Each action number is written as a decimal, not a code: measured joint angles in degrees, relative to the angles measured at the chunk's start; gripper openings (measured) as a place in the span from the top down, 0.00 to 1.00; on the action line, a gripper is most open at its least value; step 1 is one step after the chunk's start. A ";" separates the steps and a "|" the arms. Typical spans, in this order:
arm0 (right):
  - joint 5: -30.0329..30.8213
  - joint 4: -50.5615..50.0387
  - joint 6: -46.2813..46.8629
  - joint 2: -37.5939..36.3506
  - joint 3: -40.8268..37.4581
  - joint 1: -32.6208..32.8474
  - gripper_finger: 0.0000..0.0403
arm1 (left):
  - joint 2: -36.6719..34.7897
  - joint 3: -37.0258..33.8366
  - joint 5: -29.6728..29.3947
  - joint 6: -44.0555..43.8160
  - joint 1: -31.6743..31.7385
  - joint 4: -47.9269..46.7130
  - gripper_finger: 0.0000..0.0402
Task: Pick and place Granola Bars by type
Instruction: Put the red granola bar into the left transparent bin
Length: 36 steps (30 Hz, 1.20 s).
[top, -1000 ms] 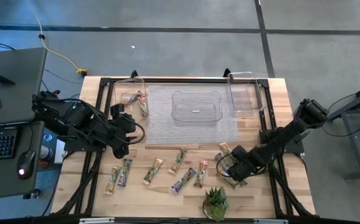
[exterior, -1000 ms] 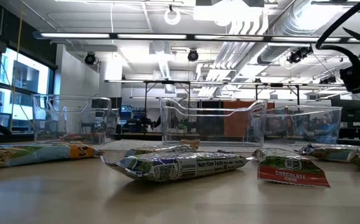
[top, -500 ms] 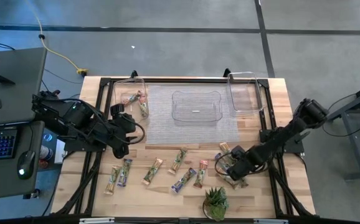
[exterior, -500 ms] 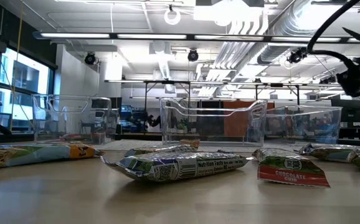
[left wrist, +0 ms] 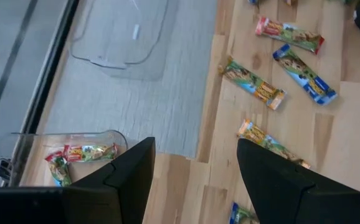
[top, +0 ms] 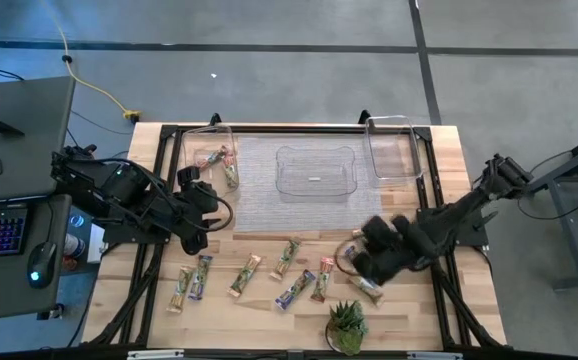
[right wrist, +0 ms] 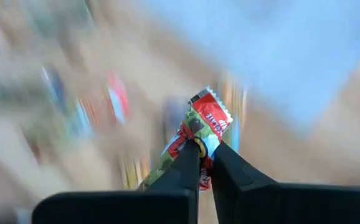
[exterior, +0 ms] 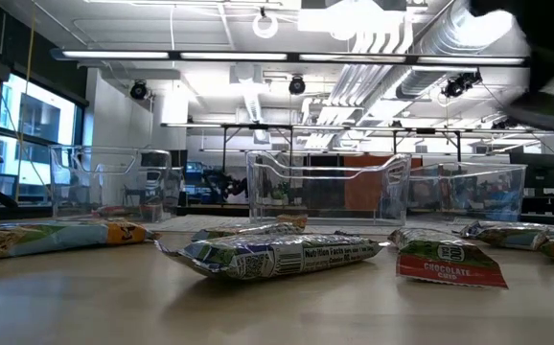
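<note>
- Granola Bars [top: 269, 272] scattered in a loose row along near side of tabletop [top: 449, 160]; two more inside left clear bin [top: 209, 152].
- Green-and-red bar [right wrist: 200, 132] pinched in right gripper [right wrist: 206, 163], jaws clamped on it, lifted off the wood.
- Middle clear bin [top: 315, 170] and right clear bin [top: 394, 146] on far side, grey mat [top: 259, 200] under the middle one.
- Potted plant [top: 345, 326] at near edge, just beside right gripper's spot.
- Right arm [top: 449, 222] stretched low across from right edge, wrist over near-right bars.
- Left gripper [left wrist: 195, 180] hovering near left bin, jaws spread, nothing held.
- Left arm [top: 119, 195] folded at left edge.
</note>
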 joint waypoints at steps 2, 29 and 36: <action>12.15 3.22 -7.78 0.00 3.00 -2.60 0.99 | 0.00 0.00 -1.04 0.00 0.00 0.56 0.45; -9.02 86.58 -80.97 53.57 42.24 -42.94 0.99 | -0.02 0.02 -1.35 -6.14 0.00 0.77 0.45; -12.99 69.42 -85.55 64.17 61.15 -43.04 0.98 | -0.02 0.02 -1.20 -6.08 0.00 0.41 0.45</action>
